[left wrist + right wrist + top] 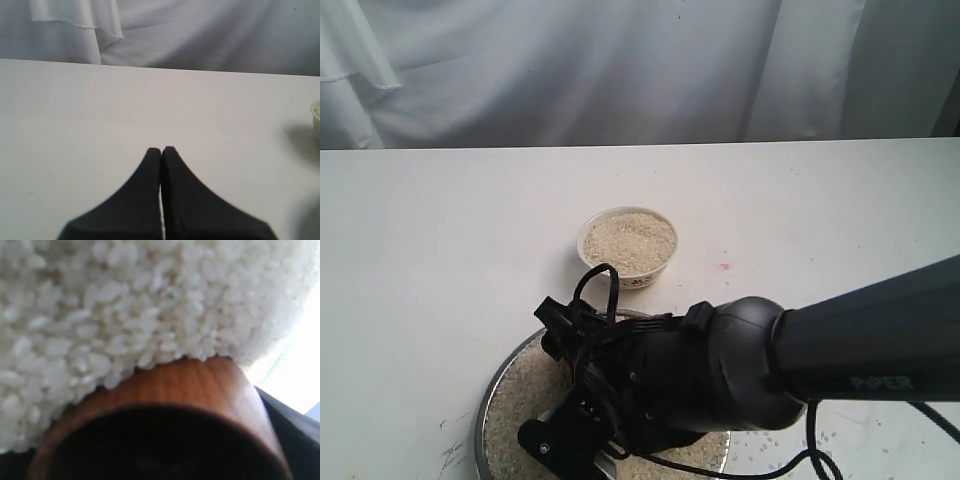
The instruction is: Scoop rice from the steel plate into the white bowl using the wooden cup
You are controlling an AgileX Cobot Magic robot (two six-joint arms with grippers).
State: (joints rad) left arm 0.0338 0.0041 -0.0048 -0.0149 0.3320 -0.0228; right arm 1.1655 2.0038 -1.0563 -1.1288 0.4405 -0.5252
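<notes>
The steel plate [483, 410] lies at the near edge of the table, with rice [515, 400] spread in it. My right gripper [565, 445] reaches low over this plate, and the arm hides most of it. In the right wrist view the wooden cup [180, 385] sits in that gripper, its dark mouth toward the camera and its far side pressed into heaped rice [125, 305]. Behind the plate stands the white bowl [655, 272], filled with rice [628, 240]. My left gripper [161, 150] is shut on nothing above bare table; the bowl's rim [316, 112] shows at the frame edge.
A white curtain [620, 70] hangs behind the table's far edge. Loose grains [790, 445] lie on the table right of the plate. A small pink mark [725, 266] sits right of the bowl. Black cables [595, 290] loop above my right wrist.
</notes>
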